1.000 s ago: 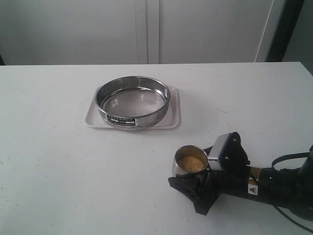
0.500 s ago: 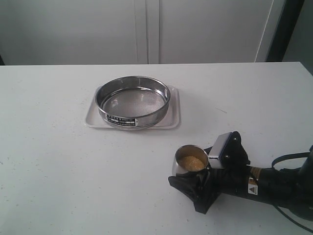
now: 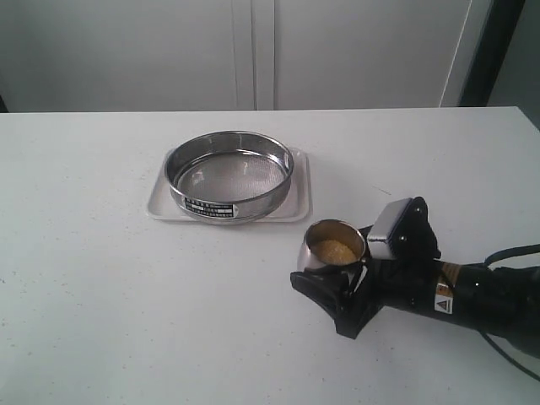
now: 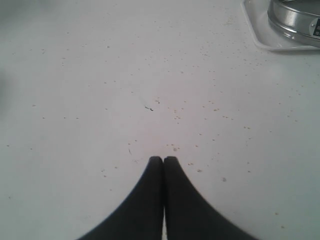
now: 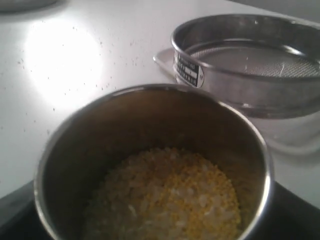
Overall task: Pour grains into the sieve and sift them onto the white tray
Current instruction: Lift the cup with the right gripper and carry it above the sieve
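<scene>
The sieve, a wide steel ring with a mesh bottom and a black label, rests on the white tray at mid-table. Its mesh looks bare. My right gripper is shut on a small steel cup holding the yellow and whitish grains, just to the front right of the tray. In the right wrist view the cup stands upright with grains inside, and the sieve and tray lie beyond it. My left gripper is shut on nothing over bare table, the sieve far off.
The white tabletop carries tiny scattered specks. White cabinet doors stand behind the table. A black cable trails from the right arm near the table's right edge.
My right gripper has carried the cup of grains closer to the sieve and tray, and it now sits higher in the exterior view. The sieve and tray have not moved.
</scene>
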Motion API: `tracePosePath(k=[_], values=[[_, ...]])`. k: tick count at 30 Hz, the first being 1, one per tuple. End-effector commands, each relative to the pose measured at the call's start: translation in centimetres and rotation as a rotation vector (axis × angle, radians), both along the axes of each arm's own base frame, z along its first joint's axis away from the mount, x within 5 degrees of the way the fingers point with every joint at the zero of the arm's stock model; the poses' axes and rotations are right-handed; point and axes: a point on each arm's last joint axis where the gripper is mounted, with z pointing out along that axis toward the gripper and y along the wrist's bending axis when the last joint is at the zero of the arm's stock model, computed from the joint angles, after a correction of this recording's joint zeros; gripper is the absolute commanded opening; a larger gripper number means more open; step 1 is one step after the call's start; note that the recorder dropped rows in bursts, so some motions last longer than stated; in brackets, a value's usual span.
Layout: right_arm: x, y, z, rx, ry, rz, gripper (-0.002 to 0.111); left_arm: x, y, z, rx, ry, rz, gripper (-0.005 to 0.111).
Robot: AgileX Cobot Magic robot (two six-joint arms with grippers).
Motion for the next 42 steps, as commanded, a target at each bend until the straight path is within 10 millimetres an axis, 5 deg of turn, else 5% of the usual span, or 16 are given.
tracePosePath(k=[1, 19, 42], values=[[0.1, -0.1, 3.4, 0.033, -0.046, -0.029, 0.000, 0.0, 0.0, -0.1, -0.007, -0.002, 0.001, 0.000], [0.9, 0.0, 11.6, 0.045, -0.066, -0.040, 0.000, 0.0, 0.0, -0.1, -0.007, -0.002, 0.001, 0.000], [2.7, 0.3, 14.5, 0.038, -0.059, -0.043, 0.000, 0.0, 0.0, -0.1, -0.007, -0.002, 0.001, 0.000]])
